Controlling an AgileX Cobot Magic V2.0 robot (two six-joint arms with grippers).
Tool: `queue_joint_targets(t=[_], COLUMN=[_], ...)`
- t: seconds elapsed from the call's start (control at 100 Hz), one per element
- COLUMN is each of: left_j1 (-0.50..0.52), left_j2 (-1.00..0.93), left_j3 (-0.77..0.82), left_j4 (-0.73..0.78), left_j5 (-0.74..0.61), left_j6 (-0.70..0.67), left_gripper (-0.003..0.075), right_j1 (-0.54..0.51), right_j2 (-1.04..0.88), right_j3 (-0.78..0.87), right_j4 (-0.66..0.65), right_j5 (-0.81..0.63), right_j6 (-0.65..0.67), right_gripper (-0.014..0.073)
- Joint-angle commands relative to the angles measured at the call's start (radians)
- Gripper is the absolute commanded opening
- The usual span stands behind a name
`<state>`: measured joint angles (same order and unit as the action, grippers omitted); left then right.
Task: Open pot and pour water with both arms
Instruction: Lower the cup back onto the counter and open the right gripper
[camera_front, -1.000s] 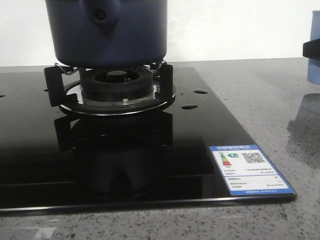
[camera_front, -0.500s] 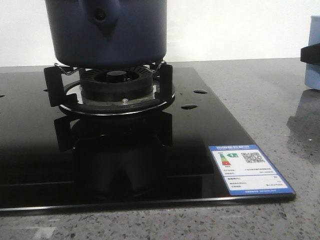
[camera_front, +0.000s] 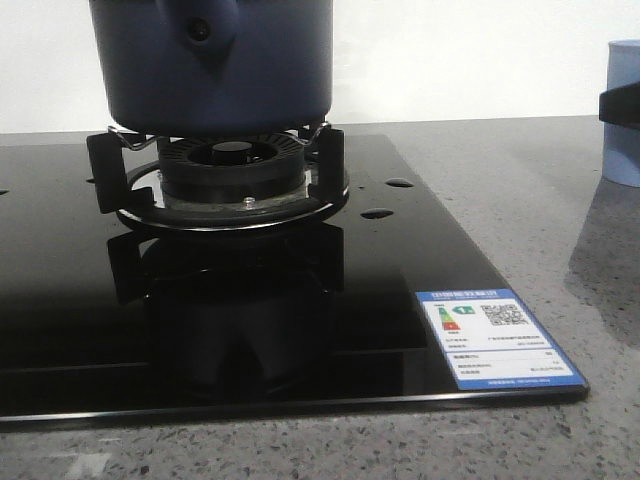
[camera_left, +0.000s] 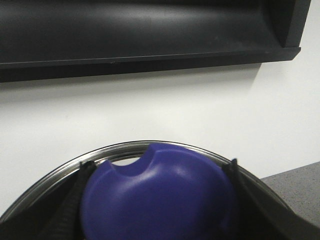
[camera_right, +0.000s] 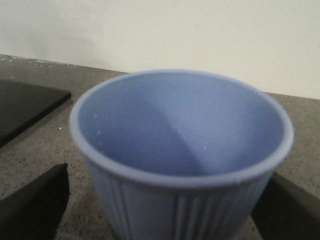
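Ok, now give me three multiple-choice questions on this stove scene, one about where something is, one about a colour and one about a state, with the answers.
1. Where does the pot stand?
A. on the burner support of the black stove
B. on the grey counter
C. on a wall shelf

2. What colour is the cup?
A. red
B. pale blue
C. white

3. How does the cup sit in the right wrist view?
A. lying on its side
B. upside down
C. upright, mouth open upward

Answers:
1 A: the pot's base rests on the support's prongs above the stove glass.
2 B: the cup's ribbed wall and its inside are both pale blue.
3 C: the cup's round rim faces up, so the view looks into it.
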<state>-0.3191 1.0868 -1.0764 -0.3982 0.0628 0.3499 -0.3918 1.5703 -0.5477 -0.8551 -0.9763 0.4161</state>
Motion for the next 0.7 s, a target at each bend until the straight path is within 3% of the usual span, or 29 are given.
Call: queue_joint_targets(t=[0.0,0.39,0.69], left_j1=[0.002,-0.011,-0.141], left_j2=[-0.027,-0.027,0.065], left_j3=[-0.038,-0.038,-0.038], left_j4=[-0.002,-0.006,-0.008], left_j5=[-0.099,-0.099,-0.125], left_j6=[0.000,0.000,0.000], left_gripper=[0.0386,0.0386,0.0386], right_j1=[-0.005,-0.005,-0.005], right_j2=[-0.076,-0.299,-0.488], right_j3=[0.039,0.197,0.269], right_j4=[0.027,0.043,0.043], right_j5=[-0.047,0.111,0.134], right_j6=[-0.005,-0.005,0.051], right_gripper=[0.0651,0.0651,0.0651])
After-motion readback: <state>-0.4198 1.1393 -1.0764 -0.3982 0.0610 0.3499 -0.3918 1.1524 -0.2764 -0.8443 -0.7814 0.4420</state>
